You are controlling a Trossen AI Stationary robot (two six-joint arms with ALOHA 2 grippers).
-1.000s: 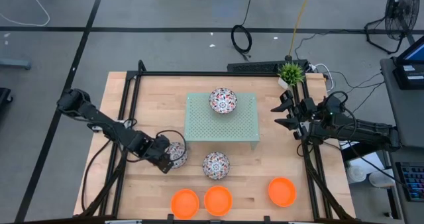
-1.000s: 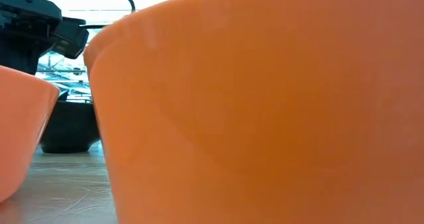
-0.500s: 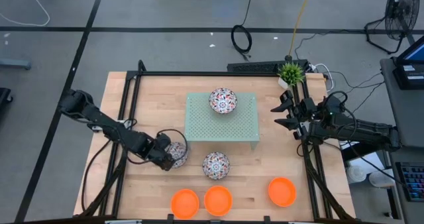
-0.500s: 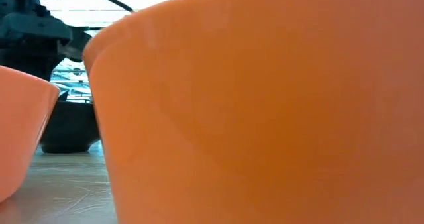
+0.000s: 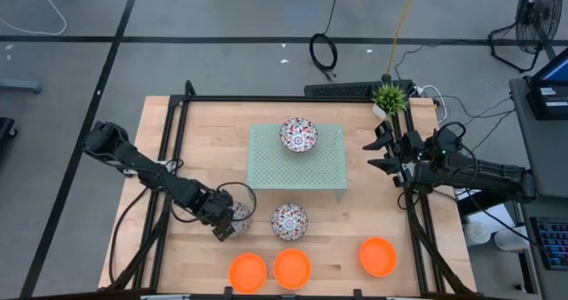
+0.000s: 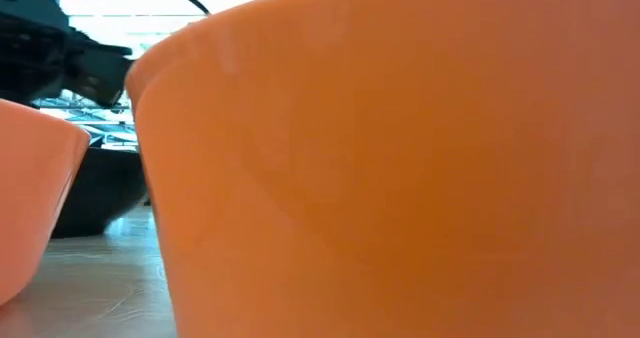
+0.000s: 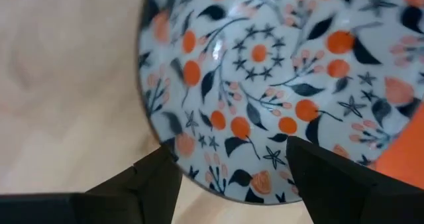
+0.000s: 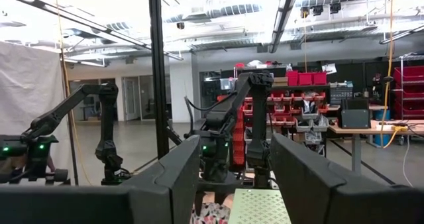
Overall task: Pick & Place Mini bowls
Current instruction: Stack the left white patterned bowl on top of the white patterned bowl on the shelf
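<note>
My left gripper [image 5: 227, 222] is low over the wooden table [image 5: 204, 131], and its two fingers [image 7: 149, 177] sit on either side of a flowery bowl [image 7: 278, 85], not yet holding its rim. Another flowery bowl [image 5: 289, 221] is just beside it. A third one [image 5: 298, 134] sits on the green rack [image 5: 266, 162]. Three orange bowls [image 5: 292, 268] line the near edge, and one fills almost all of the low view. My right gripper [image 5: 380, 154] waits open at the table's right side, near a little plant [image 5: 389, 97].
</note>
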